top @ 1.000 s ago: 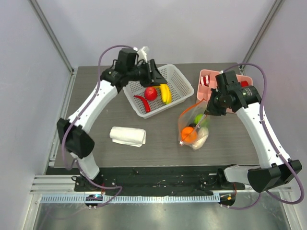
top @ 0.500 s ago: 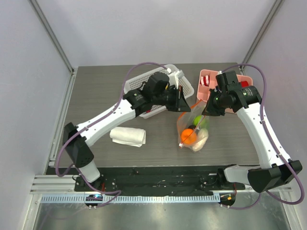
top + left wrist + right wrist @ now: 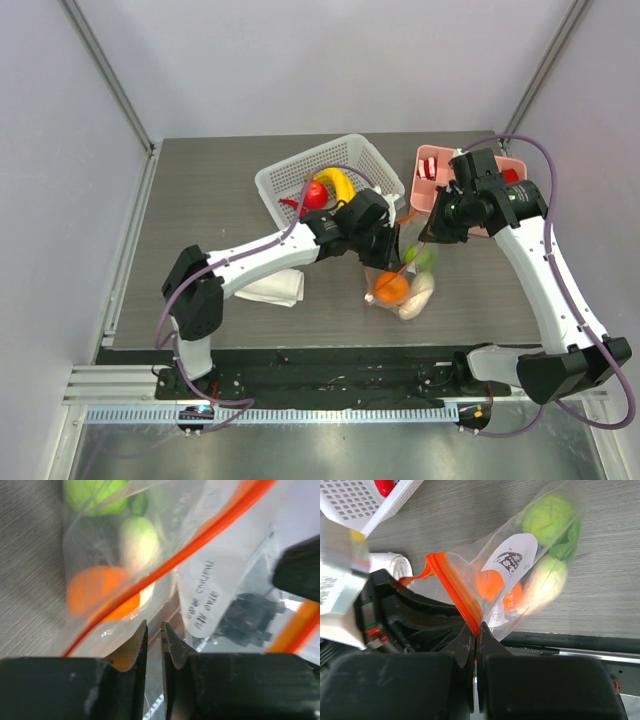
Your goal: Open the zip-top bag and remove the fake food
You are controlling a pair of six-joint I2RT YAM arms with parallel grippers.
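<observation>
Left gripper swung from basket at 12 to bag at 4 o'clock. Fingers nearly closed, hold unclear. Right gripper clamps zip strip. Likely next food grab.

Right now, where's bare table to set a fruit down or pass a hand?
Free: far-left table between its left edge and the white basket; the front strip between the rolled cloth and the zip-top bag; near right, between bag and right arm. Crowded centre-right: bag, left gripper, right gripper, basket, pink bin.
</observation>
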